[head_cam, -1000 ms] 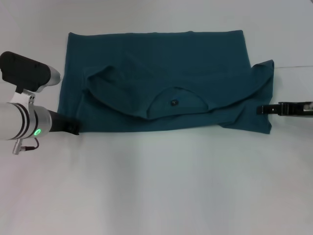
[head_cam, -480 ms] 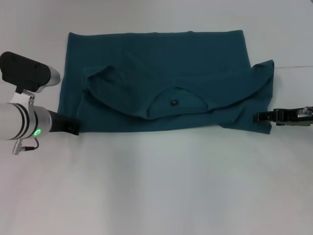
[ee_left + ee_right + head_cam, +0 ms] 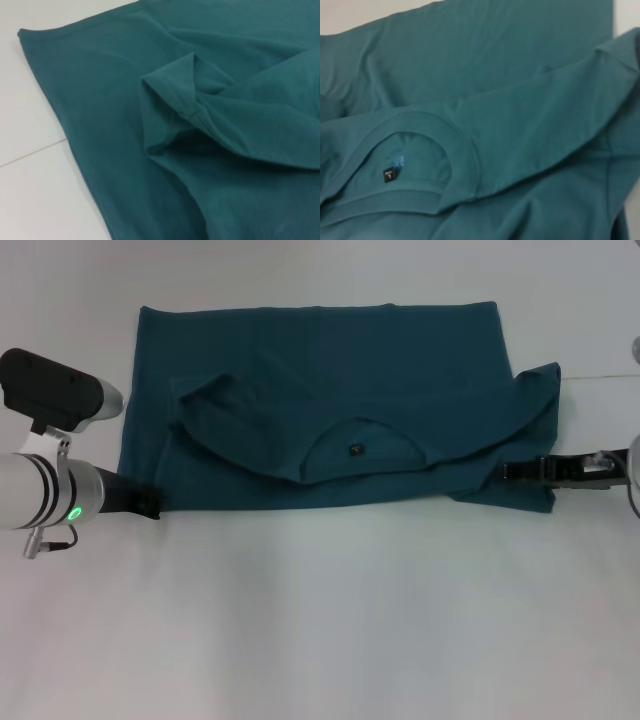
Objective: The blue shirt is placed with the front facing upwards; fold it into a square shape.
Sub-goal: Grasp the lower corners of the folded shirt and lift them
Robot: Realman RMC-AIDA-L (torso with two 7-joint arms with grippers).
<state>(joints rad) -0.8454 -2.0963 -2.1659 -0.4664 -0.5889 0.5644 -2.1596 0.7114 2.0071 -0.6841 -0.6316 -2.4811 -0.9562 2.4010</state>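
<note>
The blue shirt (image 3: 320, 370) lies on the white table, doubled over into a wide band, with its round neckline (image 3: 362, 450) and small dark tag (image 3: 388, 174) on top near the front edge. Small lettering shows on the tag. My left gripper (image 3: 152, 503) sits at the shirt's front left corner, touching the cloth edge. My right gripper (image 3: 508, 472) reaches in low from the right, its tip over the loose sleeve cloth (image 3: 530, 490) at the front right corner. In the left wrist view a folded sleeve (image 3: 170, 100) bunches on the shirt (image 3: 90, 125). The right wrist view is filled by the shirt (image 3: 495, 75).
White table (image 3: 320, 620) stretches in front of the shirt. The left arm's silver and black body (image 3: 50, 490) stands beside the shirt's left edge. A thin seam line (image 3: 600, 377) crosses the table at the far right.
The right gripper has slid leftward further in over the shirt's front right corner. The left arm and the shirt's folds have hardly moved.
</note>
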